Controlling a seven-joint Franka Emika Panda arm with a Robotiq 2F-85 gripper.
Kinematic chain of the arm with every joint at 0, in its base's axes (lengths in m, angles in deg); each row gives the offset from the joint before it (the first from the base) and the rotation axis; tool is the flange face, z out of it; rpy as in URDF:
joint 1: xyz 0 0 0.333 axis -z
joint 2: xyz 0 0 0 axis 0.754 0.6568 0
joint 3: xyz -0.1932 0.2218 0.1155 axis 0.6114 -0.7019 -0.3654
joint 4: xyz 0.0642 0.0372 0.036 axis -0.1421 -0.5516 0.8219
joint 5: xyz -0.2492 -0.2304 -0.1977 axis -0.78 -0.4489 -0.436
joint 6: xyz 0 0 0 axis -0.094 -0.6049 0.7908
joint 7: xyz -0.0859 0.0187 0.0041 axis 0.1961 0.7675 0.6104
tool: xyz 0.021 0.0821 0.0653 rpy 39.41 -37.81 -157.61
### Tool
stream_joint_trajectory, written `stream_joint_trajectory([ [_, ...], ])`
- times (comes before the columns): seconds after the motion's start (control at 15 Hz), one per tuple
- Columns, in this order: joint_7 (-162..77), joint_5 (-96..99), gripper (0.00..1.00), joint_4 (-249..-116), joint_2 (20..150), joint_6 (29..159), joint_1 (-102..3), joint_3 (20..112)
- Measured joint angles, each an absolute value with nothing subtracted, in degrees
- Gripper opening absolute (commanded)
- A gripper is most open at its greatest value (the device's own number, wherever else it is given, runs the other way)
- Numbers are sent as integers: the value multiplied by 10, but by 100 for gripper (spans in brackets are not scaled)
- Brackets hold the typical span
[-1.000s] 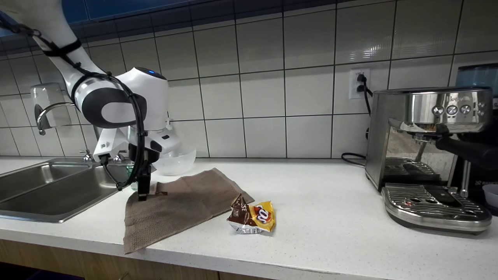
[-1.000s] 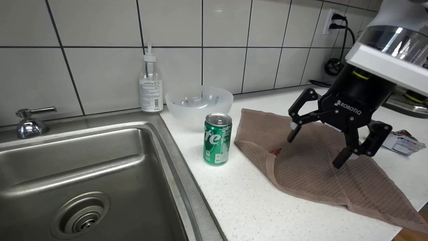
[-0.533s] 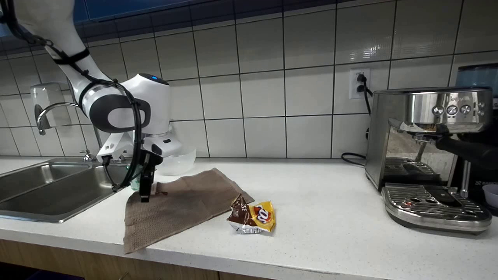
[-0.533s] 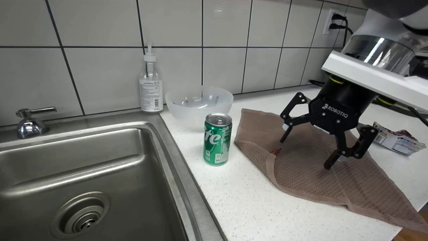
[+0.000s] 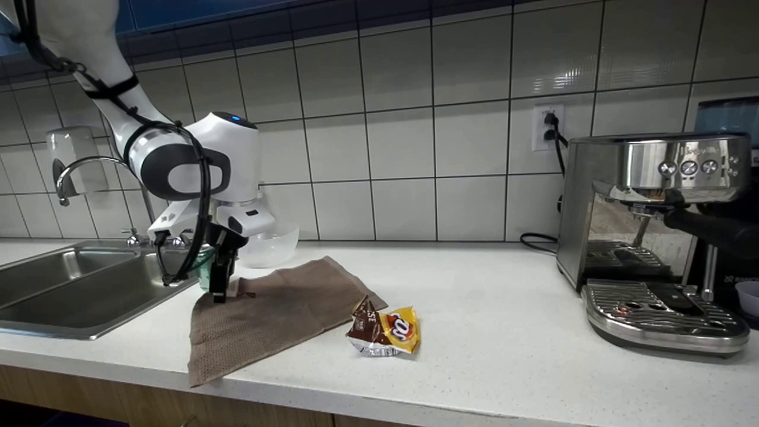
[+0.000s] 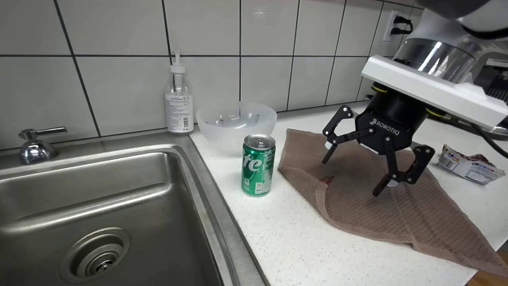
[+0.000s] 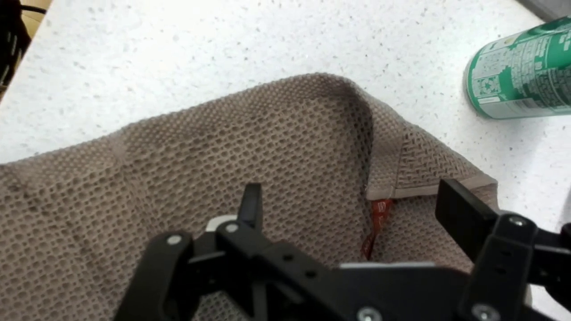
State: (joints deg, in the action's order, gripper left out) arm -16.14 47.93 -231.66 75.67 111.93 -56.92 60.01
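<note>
My gripper stands open and tilted just above a brown towel, with nothing held. The towel lies creased on the counter, one corner folded over. From beneath that fold pokes a thin red strip with pale lettering, twisted; the rest of it is hidden. In the wrist view the strip lies between the two open fingers, the right finger over the folded corner. A green can stands upright beside the towel, partly cut off in the wrist view. Whether the fingertips touch the cloth I cannot tell.
A translucent bowl stands behind the can, near a pump bottle. The steel sink borders the counter. A crumpled yellow and brown snack packet lies by the towel's far end. An espresso machine stands farther along.
My gripper has shifted along the towel toward the can and the red strip, its jaws staying wide. Towel, can and packet have not moved.
</note>
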Motion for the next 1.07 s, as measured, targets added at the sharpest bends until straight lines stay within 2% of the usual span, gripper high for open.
stream_joint_trajectory([
  [1.07,-118,479,100,-2261,821,1153,-587,574],
])
